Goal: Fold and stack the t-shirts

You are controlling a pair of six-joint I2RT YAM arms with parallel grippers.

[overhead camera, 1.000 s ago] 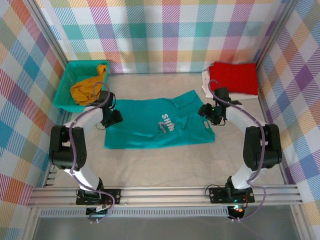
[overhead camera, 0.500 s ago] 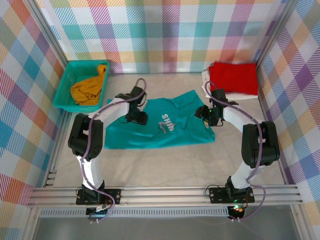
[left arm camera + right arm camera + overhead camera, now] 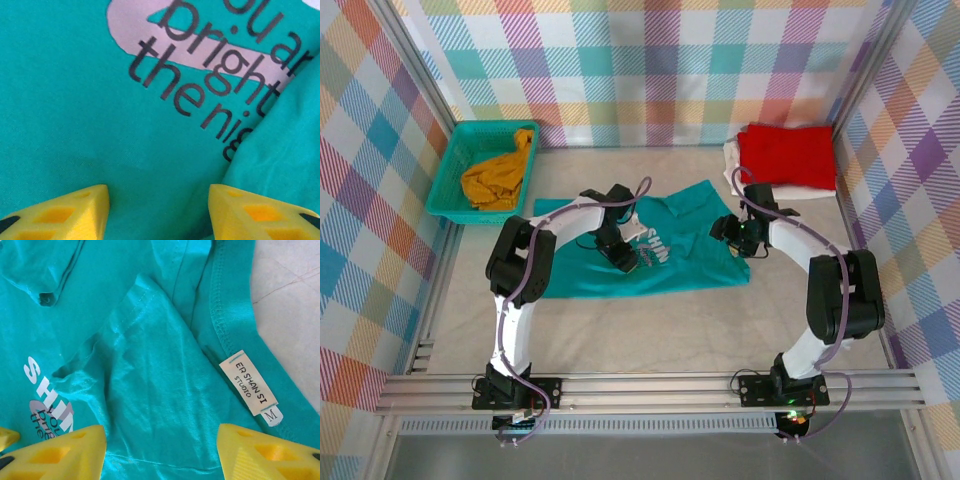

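Rumpled teal t-shirt [image 3: 70, 100] lies under the left hand [image 3: 159, 212], whose yellow foam fingertips [image 3: 70, 212] stand apart, gripping nothing. Pale print patch [image 3: 150, 30] carries dark lettering; "bright" and "the nig" are readable. A raised fold [image 3: 285, 150] of the same cloth at right covers the lettering's end.

Left claw [image 3: 157, 212]; right claw [image 3: 161, 452]; both spread

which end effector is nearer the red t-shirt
Right. The right end effector is over the teal t-shirt collar, near the red t-shirt; the left end effector is over its print, farther.
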